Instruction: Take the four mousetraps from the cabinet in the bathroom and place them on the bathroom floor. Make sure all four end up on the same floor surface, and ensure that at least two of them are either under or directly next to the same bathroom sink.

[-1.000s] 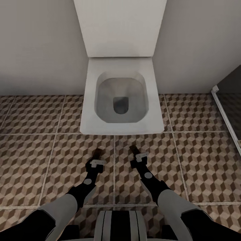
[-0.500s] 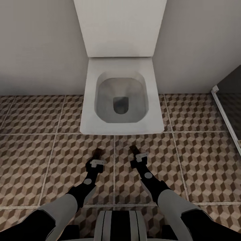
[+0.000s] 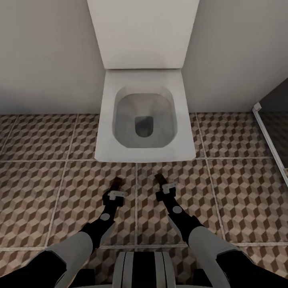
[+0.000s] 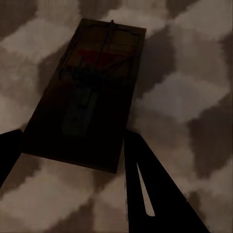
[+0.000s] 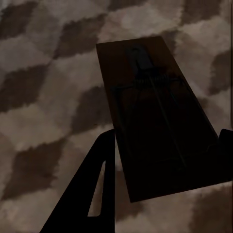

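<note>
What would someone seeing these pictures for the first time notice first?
A white square toilet against the wall dominates the head view, straight ahead of the robot on the cube-patterned bathroom floor. Below it, the left gripper and right gripper each hold a mousetrap: the left mousetrap and the right mousetrap sit between dark fingers.

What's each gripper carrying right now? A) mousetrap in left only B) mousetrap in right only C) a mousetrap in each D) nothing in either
C: the left wrist view shows a mousetrap between the left gripper fingers, and the right wrist view shows another mousetrap between the right gripper fingers, both above the bathroom floor.
</note>
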